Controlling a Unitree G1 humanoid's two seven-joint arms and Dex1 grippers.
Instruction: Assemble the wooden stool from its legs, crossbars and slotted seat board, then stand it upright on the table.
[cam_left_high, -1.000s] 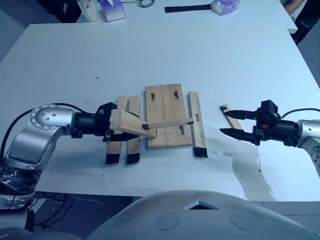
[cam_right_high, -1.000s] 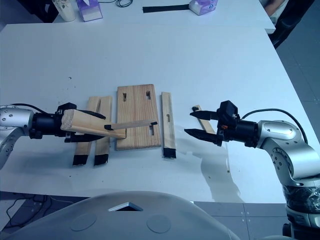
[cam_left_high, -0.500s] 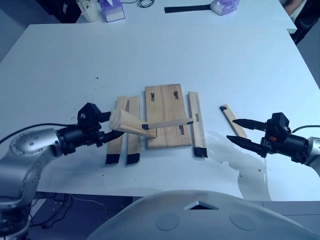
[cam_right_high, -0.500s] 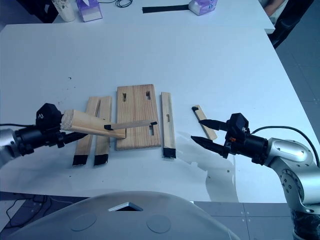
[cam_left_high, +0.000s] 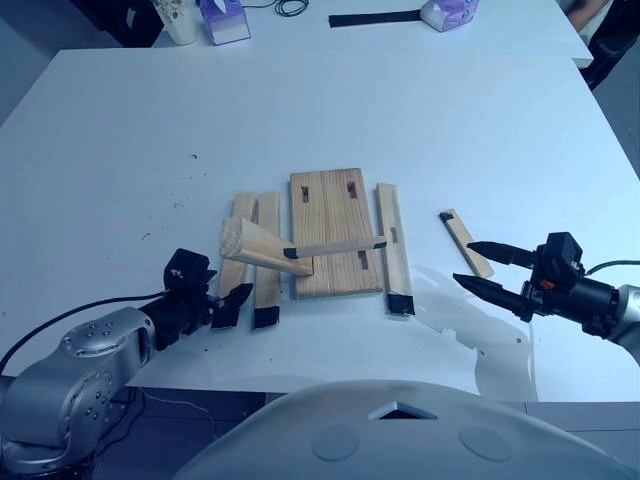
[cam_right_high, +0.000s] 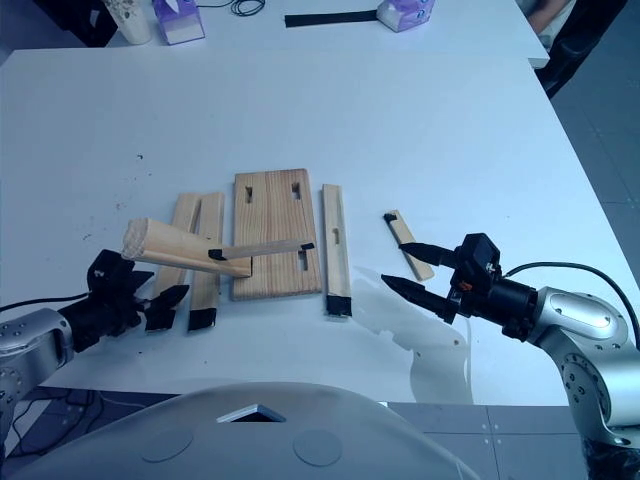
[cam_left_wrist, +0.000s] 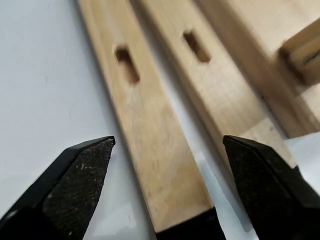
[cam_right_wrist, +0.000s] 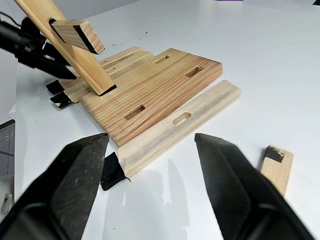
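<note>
Lying flat on the white table (cam_left_high: 450, 120), the slotted seat board (cam_left_high: 325, 235) sits between the two grippers, ahead of both and nearer the left one. The left gripper (cam_left_high: 232, 303) is spread wide and holds nothing. Its fingertips flank the black-tipped near end of the outer of two flat legs (cam_left_high: 232, 285) (cam_left_high: 265, 290) just in front of it. A second ago it clasped the thick end of the tilted leg (cam_left_high: 260, 247). It has since let go and drawn back toward the table's near edge. That leg stays where it was, just beyond the fingertips, standing up from the board with its lower end in the slot. The long crossbar (cam_left_high: 340, 245) slotted into it reaches over the board toward the third leg (cam_left_high: 393, 240). The third leg lies against the board's edge on the right gripper's side. The right gripper (cam_left_high: 463, 261) is only partly open and likewise empty. It has backed away a little, and the short crossbar (cam_left_high: 462, 235) lies unmoved just past its upper fingertip.
</note>
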